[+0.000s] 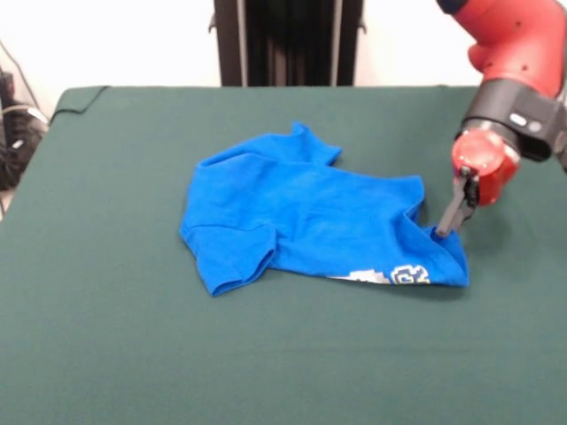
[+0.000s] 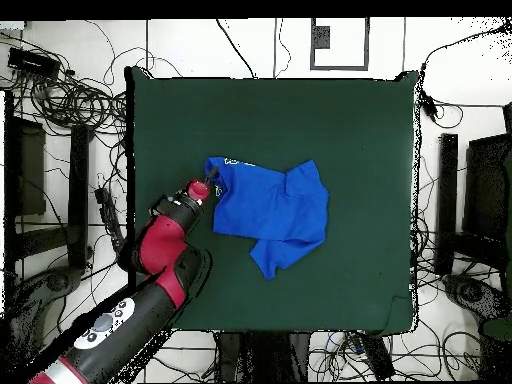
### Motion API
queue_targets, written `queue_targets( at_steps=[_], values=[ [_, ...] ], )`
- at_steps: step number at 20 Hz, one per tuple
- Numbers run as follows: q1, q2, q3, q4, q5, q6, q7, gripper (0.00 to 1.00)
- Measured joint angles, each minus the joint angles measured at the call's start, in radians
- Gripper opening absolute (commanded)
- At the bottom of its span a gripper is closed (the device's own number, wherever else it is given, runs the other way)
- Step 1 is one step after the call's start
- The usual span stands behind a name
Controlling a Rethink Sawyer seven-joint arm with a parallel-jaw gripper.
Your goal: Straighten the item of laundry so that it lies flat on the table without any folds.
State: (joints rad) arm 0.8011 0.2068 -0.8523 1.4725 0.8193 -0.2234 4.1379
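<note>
The item of laundry (image 1: 301, 208), a bright blue T-shirt, lies crumpled in the middle of the green table (image 1: 133, 354). It is folded over itself, with a sleeve sticking out at the front left. White lettering (image 1: 403, 275) peeks out along its front right edge. My gripper (image 1: 440, 232) comes down from the red arm at the right. It is at the shirt's right edge, open at a raised bit of the cloth. In the overhead view the gripper (image 2: 213, 186) is at the left corner of the shirt (image 2: 275, 210).
The table (image 2: 300, 120) spreads wide on all sides of the shirt. A black frame (image 1: 288, 40) stands behind the far edge. Cables and stands (image 2: 60, 100) lie on the floor around the table.
</note>
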Motion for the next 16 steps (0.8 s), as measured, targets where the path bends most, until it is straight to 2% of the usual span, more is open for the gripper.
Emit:
queue_targets(
  at_steps=[2, 7, 8, 10, 13, 16],
  values=[
    [-0.003, -0.016, 0.012, 0.000, -0.029, 0.010, 0.000, 1.00],
    [-0.046, -0.101, 0.072, 0.017, -0.180, 0.028, 0.000, 1.00],
    [-0.070, -0.142, 0.094, 0.029, -0.250, 0.041, -0.001, 1.00],
    [-0.086, -0.169, 0.107, 0.037, -0.293, 0.053, -0.004, 1.00],
    [-0.133, -0.243, 0.127, 0.058, -0.414, 0.106, -0.011, 1.00],
    [-0.157, -0.282, 0.128, 0.064, -0.482, 0.159, -0.014, 1.00]
  ],
)
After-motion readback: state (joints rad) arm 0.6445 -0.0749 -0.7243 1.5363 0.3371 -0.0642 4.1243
